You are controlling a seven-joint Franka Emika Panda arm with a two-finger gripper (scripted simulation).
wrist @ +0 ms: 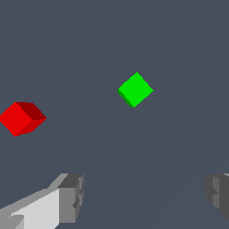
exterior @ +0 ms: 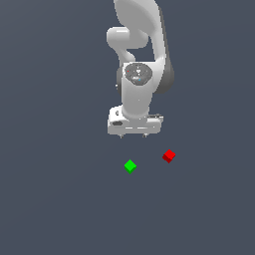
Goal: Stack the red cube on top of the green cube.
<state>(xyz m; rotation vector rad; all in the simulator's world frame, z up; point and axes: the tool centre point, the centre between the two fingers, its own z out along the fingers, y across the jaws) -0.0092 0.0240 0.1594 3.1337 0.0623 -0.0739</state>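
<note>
The green cube (exterior: 130, 166) serves as the landmark, and it is the thing lying nearest the exterior camera, low in the middle of the plain grey floor (exterior: 55, 199). It sits flat on that floor, turned so that a corner points toward the viewer, and nothing touches it.

A little farther back, and off toward the exterior view's right of the green cube, lies the red cube (exterior: 169, 156). The two cubes are near each other but clearly apart, with bare floor between them. The red cube also rests on the floor, turned cornerwise, and is not held by anything.

Farther back still, beyond the green cube, hangs the gripper (exterior: 133, 134) of the white arm (exterior: 142, 60). Its two fingertips show only as small stubs beneath the hand, pointing down. The red cube lies off toward the exterior view's right of the gripper and nearer the camera, not between the fingers.

In the wrist view the gripper (wrist: 145, 197) is spread wide: its fingers (wrist: 71, 197) stand well apart with nothing but floor (wrist: 147, 40) between them. Both the green cube (wrist: 135, 89) and the red cube (wrist: 21, 118) lie beyond the fingertips, the green one roughly in line with the gap and the red one off to one side.
</note>
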